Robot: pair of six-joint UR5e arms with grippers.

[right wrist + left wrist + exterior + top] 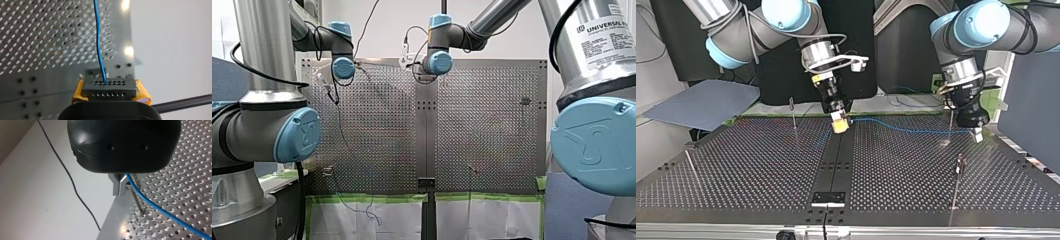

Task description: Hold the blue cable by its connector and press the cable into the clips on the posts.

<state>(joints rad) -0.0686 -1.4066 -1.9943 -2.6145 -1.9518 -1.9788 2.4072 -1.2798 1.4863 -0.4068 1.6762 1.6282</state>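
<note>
My right gripper point(110, 87) has its yellow pads point(142, 93) shut on a dark grey connector point(110, 90). The blue cable point(98, 37) leaves the connector and runs away over the perforated table. In the top view my right gripper point(840, 124) hangs near the table's middle seam. The cable point(906, 129) stretches from it to my left gripper point(977, 134) at the right. My left gripper's metal fingers point(117, 187) are shut on the cable point(155, 207). A thin post point(136, 201) stands right beside them, and whether the cable touches it I cannot tell.
More thin posts stand on the table, one at the left back point(792, 112), a leaning one at the far left point(692, 167), and one at the front right point(958, 170). A black wire point(72, 182) crosses the white surface beyond the table edge.
</note>
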